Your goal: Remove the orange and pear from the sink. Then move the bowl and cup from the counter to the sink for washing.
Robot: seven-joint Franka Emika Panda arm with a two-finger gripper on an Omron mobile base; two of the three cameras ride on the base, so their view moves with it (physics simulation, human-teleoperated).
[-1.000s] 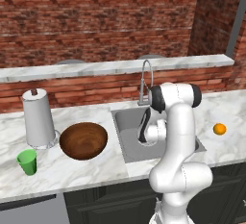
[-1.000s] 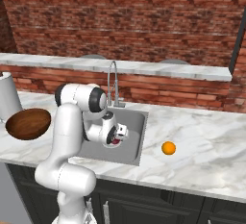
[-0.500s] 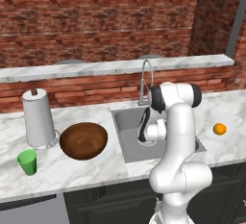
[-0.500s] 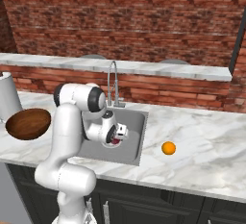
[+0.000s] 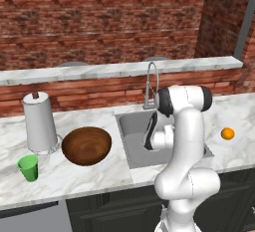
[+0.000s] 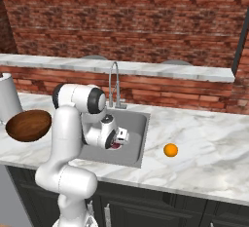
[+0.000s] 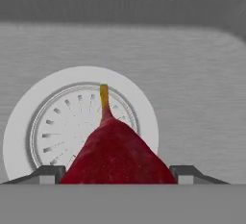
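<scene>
The orange (image 5: 227, 133) is already out, sitting on the counter (image 5: 99, 174) at about 3 o'clock from the sink (image 5: 130, 126), well apart from the basin. That half of the first step looks done.

The pear (image 7: 115, 156) is still in the sink. In the hand view it lies over the white-rimmed drain (image 7: 29, 122), its yellow stem pointing to 12 o'clock, its body between the two fingertips (image 7: 48, 174). The gripper (image 7: 115, 177) is closed on the fruit, one tip on each side; the tips press on the pear's flanks, and it looks clamped between them. In the right base view the hand is low in the basin with a bit of red at its tip.

So I judge the work about a quarter through: lifting the pear out remains, then both dishes. The bowl (image 5: 86, 145) rests on the counter at 9 o'clock from the sink, and the cup (image 5: 28, 168) stands upright further out, at about 8 o'clock from the bowl. Neither has been taken to the basin.

The counter is white marble with grey veins over dark cabinets. A paper towel roll (image 5: 40, 122) stands at 10 o'clock from the bowl. Behind the curved tap (image 5: 152, 84) runs a higher marble ledge (image 5: 119, 69) and a red brick wall (image 5: 99, 22).
</scene>
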